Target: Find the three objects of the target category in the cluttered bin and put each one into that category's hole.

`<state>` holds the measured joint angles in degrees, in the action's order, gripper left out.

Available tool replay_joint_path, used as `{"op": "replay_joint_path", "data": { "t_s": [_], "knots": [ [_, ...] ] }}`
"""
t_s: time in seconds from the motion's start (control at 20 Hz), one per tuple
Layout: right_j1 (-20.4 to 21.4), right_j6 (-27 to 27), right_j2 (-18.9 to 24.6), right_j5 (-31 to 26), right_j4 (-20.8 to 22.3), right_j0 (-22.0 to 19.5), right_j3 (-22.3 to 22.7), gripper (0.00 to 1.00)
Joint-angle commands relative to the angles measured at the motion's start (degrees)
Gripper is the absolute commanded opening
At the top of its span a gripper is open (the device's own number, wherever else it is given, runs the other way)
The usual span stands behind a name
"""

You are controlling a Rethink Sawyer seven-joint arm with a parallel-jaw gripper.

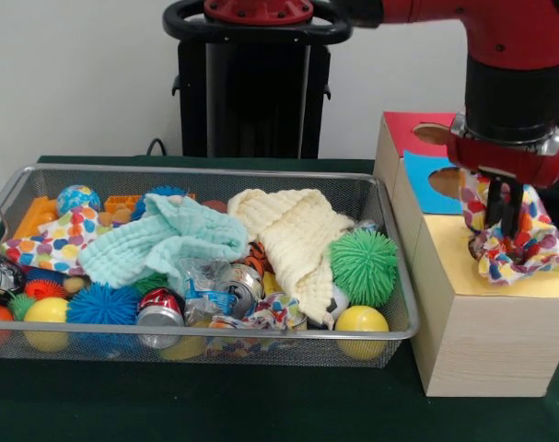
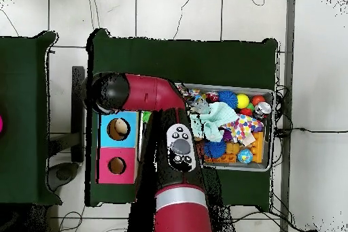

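Observation:
My gripper [image 1: 506, 221] hangs over the yellow top [image 1: 454, 267] of the wooden box at the right. It is shut on a bunched polka-dot cloth [image 1: 528, 247] that rests on that top and hides the hole beneath. The wire bin [image 1: 390, 241] holds more cloths: a mint one [image 1: 164, 241], a cream one [image 1: 293, 235], a polka-dot one [image 1: 53, 241] at the left and a small patterned one [image 1: 270, 313] near the front. In the overhead view the red arm [image 2: 146, 93] covers the gripper; the mint cloth [image 2: 219, 119] and polka-dot cloth [image 2: 243, 127] show in the bin [image 2: 272, 130].
Behind the yellow section come a blue section [image 1: 426, 180] and a red section [image 1: 408, 129], each with a hole. The bin also holds a green spiky ball [image 1: 364, 265], a blue spiky ball [image 1: 102, 304], yellow balls [image 1: 361, 319] and crushed cans [image 1: 161, 308].

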<state>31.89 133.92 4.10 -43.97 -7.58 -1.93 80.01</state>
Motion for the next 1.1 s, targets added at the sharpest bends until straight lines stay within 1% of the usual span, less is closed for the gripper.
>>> {"op": "replay_joint_path", "data": {
  "t_s": [0.05,0.2,0.25,0.3,0.5,0.7,0.8,0.95,1.0,1.1],
  "knots": [
    [4.3,-2.6,4.3,-4.3,0.9,-1.4,5.7,0.00],
    [4.5,-2.3,3.9,-4.7,1.4,-1.2,5.9,0.00],
    [2.8,-0.2,0.0,-10.0,4.8,1.7,1.7,0.00],
    [1.9,0.4,-1.1,-10.6,5.6,2.1,0.9,0.00],
    [0.6,1.3,-1.5,-10.1,6.3,2.4,0.0,0.00],
    [-6.4,4.0,-1.5,-6.9,6.6,3.6,-4.2,0.00],
    [-8.5,3.9,-1.3,-8.2,6.6,3.5,-6.2,0.00],
    [-8.7,3.1,-0.7,-9.5,5.8,3.1,-5.9,0.00],
    [-8.8,2.9,-0.6,-9.8,5.4,3.1,-5.9,1.00],
    [-8.7,2.6,-0.4,-9.4,5.1,3.0,-5.5,1.00]
  ]
}}
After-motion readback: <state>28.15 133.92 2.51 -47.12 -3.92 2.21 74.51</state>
